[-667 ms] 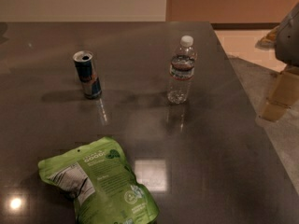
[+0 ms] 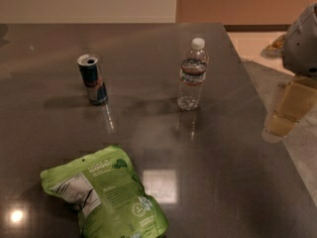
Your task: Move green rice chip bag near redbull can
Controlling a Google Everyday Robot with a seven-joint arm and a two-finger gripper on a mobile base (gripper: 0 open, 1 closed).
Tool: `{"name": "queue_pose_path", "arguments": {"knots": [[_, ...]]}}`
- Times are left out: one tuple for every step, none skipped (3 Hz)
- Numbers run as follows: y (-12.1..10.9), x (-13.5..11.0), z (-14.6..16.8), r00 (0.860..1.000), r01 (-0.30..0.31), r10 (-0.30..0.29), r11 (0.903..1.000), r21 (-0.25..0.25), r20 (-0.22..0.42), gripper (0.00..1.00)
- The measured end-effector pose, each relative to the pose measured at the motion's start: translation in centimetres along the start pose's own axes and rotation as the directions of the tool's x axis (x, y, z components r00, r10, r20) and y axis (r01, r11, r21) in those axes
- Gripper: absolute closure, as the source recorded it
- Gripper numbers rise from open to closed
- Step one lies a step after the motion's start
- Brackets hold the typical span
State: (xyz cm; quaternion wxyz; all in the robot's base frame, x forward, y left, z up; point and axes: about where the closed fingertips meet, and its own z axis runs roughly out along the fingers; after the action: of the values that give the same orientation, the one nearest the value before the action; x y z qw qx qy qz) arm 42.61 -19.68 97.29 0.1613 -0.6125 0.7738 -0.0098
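The green rice chip bag [image 2: 106, 197] lies flat at the front left of the dark table, white label panel facing up. The redbull can [image 2: 92, 79] stands upright at the back left, well apart from the bag. My gripper [image 2: 283, 114] hangs at the right edge of the view, beyond the table's right side. It is far from both the bag and the can and holds nothing that I can see. The grey arm housing [image 2: 302, 38] sits above it.
A clear plastic water bottle [image 2: 192, 74] with a white cap stands upright at the back centre, right of the can. The dark glossy table [image 2: 208, 182] ends at its right edge near the gripper. Light floor lies beyond it.
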Motion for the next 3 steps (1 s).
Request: {"name": "queue_pose_path", "arguments": {"knots": [[2.4, -2.0, 0.8, 0.999, 0.022, -0.019, 0.9981, -0.057, 0.049, 0.0], [6.5, -5.1, 2.2, 0.995, 0.039, -0.026, 0.9911, -0.127, 0.1, 0.0], [11.5, -8.7, 4.7, 0.993, 0.04, -0.02, 0.9837, -0.175, 0.113, 0.0]]}}
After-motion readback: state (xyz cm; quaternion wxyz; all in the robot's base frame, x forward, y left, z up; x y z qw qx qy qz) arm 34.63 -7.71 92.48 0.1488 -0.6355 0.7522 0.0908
